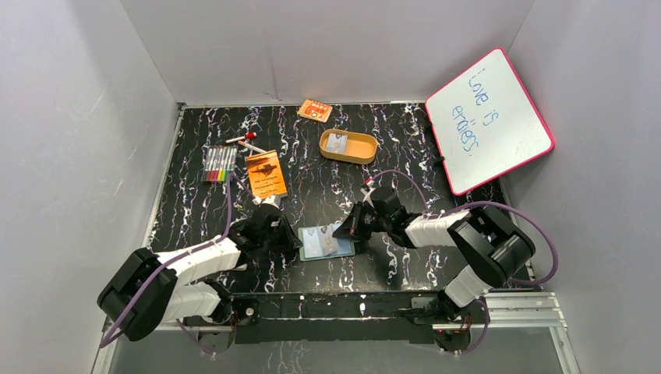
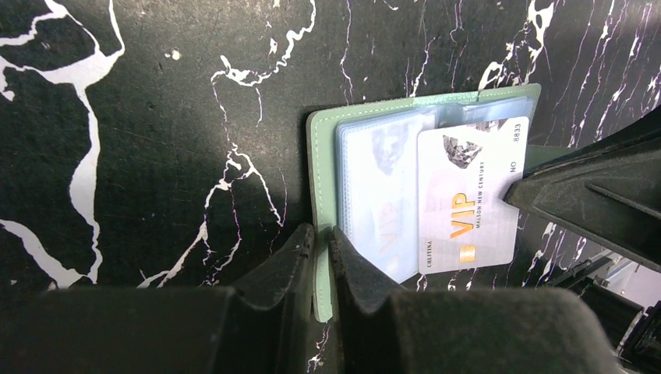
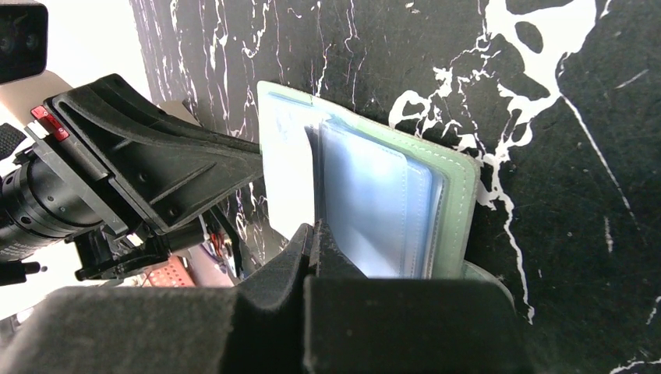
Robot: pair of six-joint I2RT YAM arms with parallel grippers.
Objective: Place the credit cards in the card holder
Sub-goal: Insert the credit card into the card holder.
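Card holder (image 1: 327, 243) lies open on table (image 1: 405, 156), front centre, between both grippers. Risk: card (image 2: 468, 195) rides over the clear pockets instead of entering a slot, since it looks to be lying on top; can't tell if any of it is in. Push from right gripper (image 3: 314, 234), fingers together on the card's edge, could bow the card or shove the holder. Left gripper (image 2: 321, 238) clamps only the thin cover edge, so holder may slip or lift. Holder: sage green, bluish clear sleeves fanned. Card: white, gold VIP print.
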